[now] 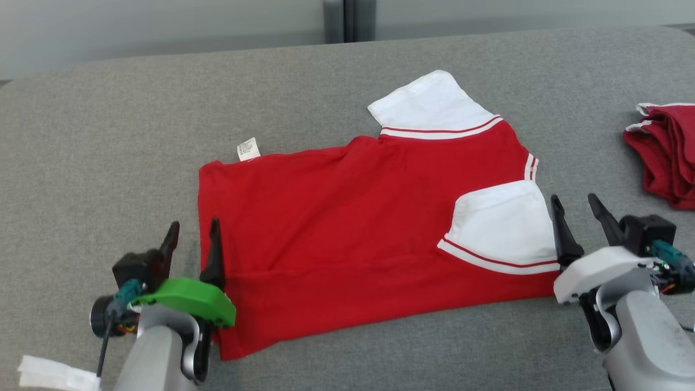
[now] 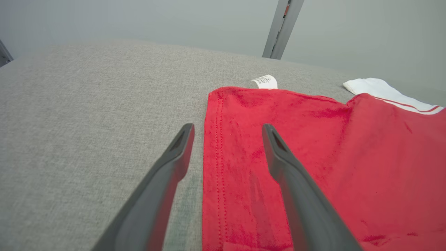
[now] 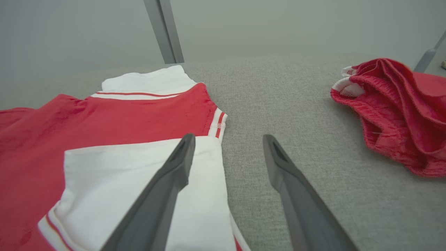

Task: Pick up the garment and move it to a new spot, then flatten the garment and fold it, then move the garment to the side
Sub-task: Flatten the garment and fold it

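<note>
A red garment (image 1: 336, 228) with white sleeves lies spread on the grey surface, one sleeve folded in over its right part and the other pointing to the far side. A small white label sticks out at its far left corner. My left gripper (image 1: 193, 234) stands open at the garment's left hem, one finger over the red cloth (image 2: 313, 146) and one over bare grey fabric. My right gripper (image 1: 577, 209) is open at the garment's right edge, beside the folded white sleeve (image 3: 132, 181). Neither holds anything.
A second, crumpled red piece of clothing (image 1: 670, 157) lies at the right edge of the grey cushion (image 1: 108, 152), also in the right wrist view (image 3: 393, 111). A white scrap (image 1: 51, 374) shows at the lower left. A pale wall with a dark post (image 1: 349, 19) stands behind.
</note>
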